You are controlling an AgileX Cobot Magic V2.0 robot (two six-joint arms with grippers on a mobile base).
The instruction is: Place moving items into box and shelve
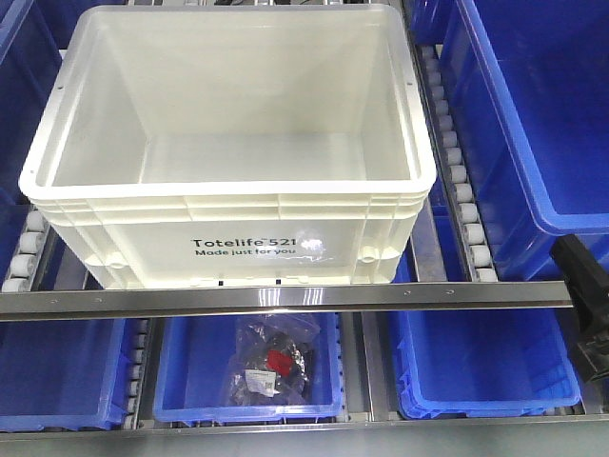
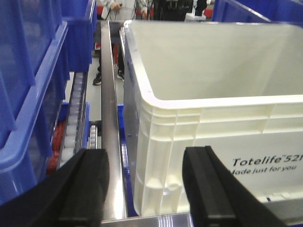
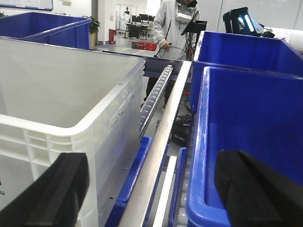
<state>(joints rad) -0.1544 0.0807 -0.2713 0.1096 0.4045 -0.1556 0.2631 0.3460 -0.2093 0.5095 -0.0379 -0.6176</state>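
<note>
The box [image 1: 228, 205] is a large white tote printed "Totelife 521", sitting on the shelf's roller lanes. Its inside looks bare in the front view. The moving items are out of view in every frame. My left gripper [image 2: 144, 163] is open, and its black fingers [image 2: 87, 184] stand either side of the box's front left corner [image 2: 161, 156] without touching it. My right gripper [image 3: 154, 165] is open too. It faces the gap between the box's right wall [image 3: 111, 127] and a blue bin [image 3: 246, 118]. Nothing lies between either pair of fingers.
Blue bins [image 1: 533, 114] flank the box on both sides. A steel rail [image 1: 285, 297] runs across the shelf front, with white rollers [image 1: 461, 181] beside the box. Below it a blue bin holds a plastic bag of parts [image 1: 271, 360]. A black arm part [image 1: 585, 295] shows at the right edge. A person [image 3: 173, 23] stands beyond the shelf.
</note>
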